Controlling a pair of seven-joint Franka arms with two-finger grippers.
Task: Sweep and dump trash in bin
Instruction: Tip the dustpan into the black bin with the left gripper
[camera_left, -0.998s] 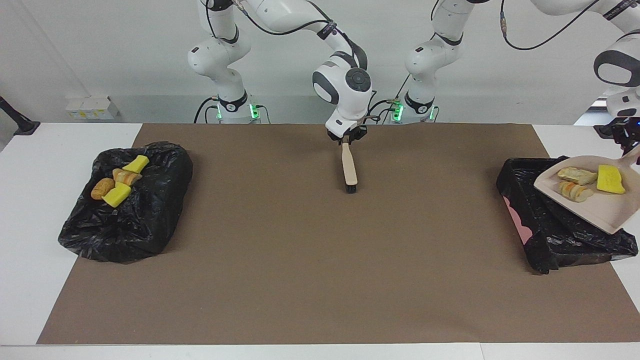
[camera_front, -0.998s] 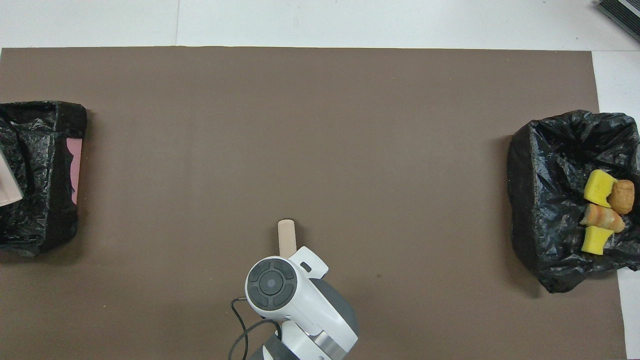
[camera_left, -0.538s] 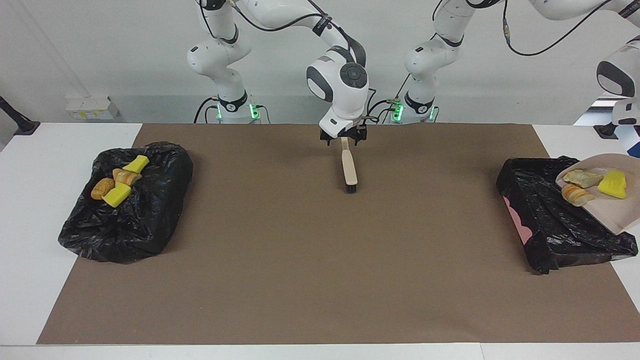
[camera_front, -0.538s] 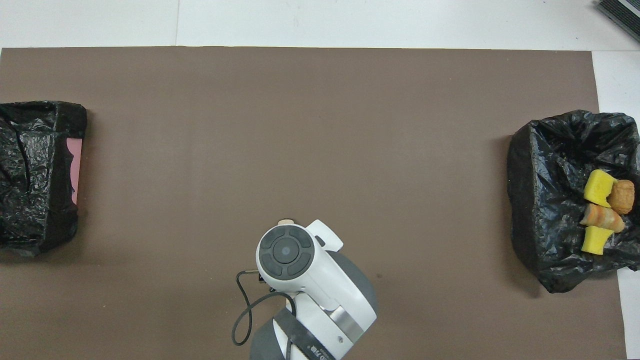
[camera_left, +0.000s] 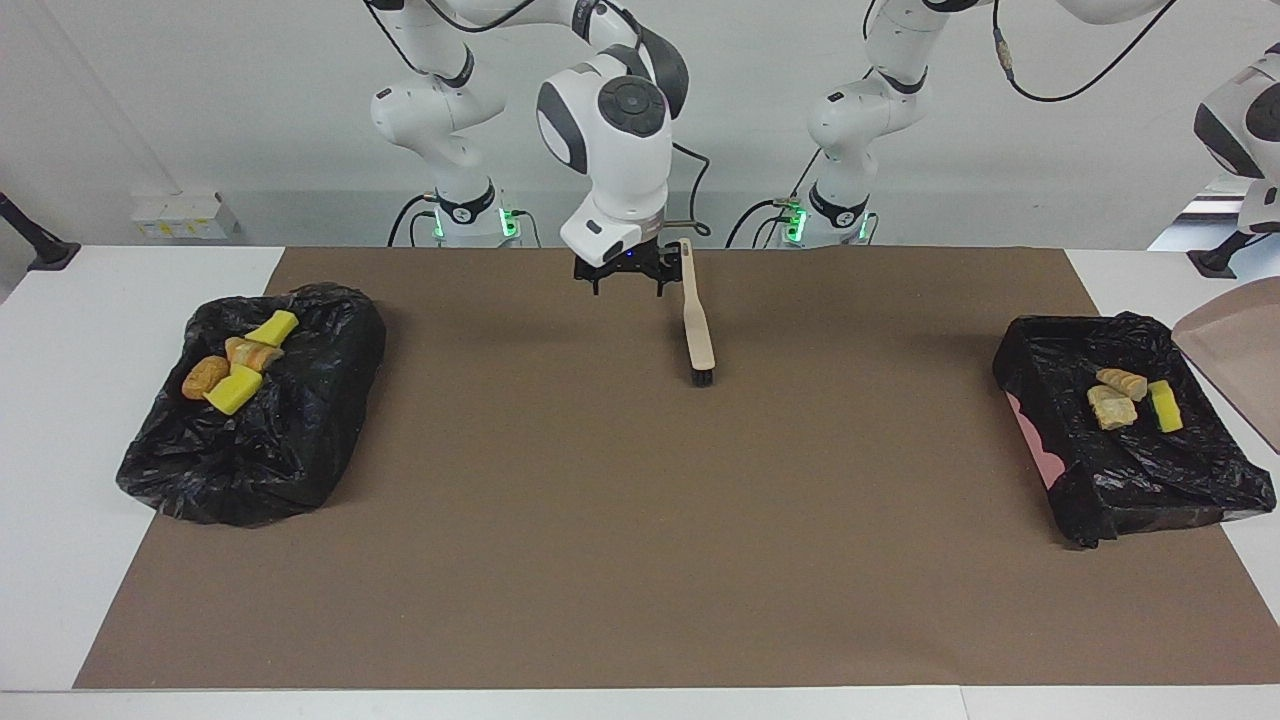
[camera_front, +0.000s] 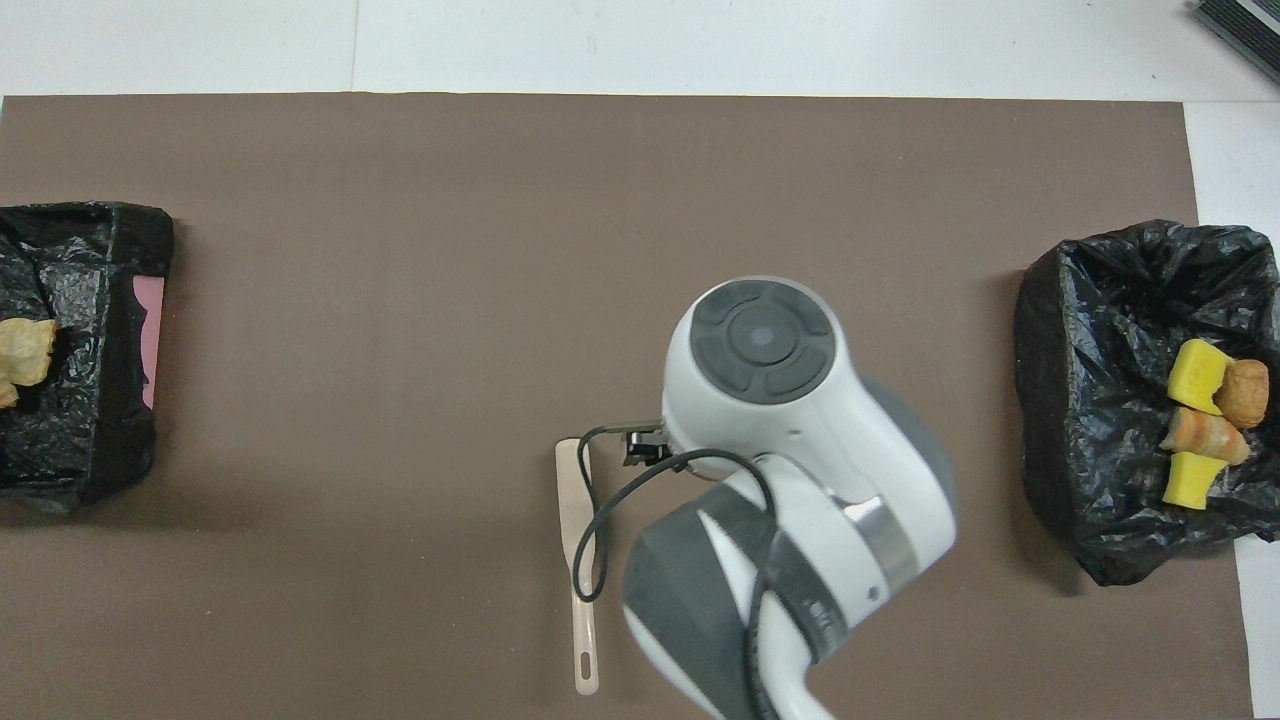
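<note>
The trash is split in two lots: three pieces (camera_left: 1112, 408), two tan bread-like lumps and one yellow sponge scrap, lie close together inside the bin (camera_left: 1040, 440), a box lined with black plastic with a strip of its pink wall showing, at about three o'clock in the facing view, at the left arm's end of the worktop (camera_left: 60, 470). The other four pieces (camera_left: 238, 362), two yellow and two tan-brown, sit bunched and touching on a crumpled black bag (camera_left: 260, 450) at about nine o'clock in that view, at the right arm's end. The beige dustpan (camera_left: 1240, 345) hangs tilted at the frame edge just beside the bin, at its two o'clock, with nothing visible on it. The left claw is out of frame and clenched; what it grips cannot be seen. The brush (camera_left: 699, 325) lies on the brown mat (camera_left: 640, 520) near twelve o'clock, its pale handle toward the robots and its dark bristle end away from them. The right claw (camera_left: 620, 287) hangs over the mat just beside the handle's end, toward the right arm's end, fingers spread and holding nothing. In the overhead view the right arm's bulk covers the mat at five o'clock of centre, beside the brush.
</note>
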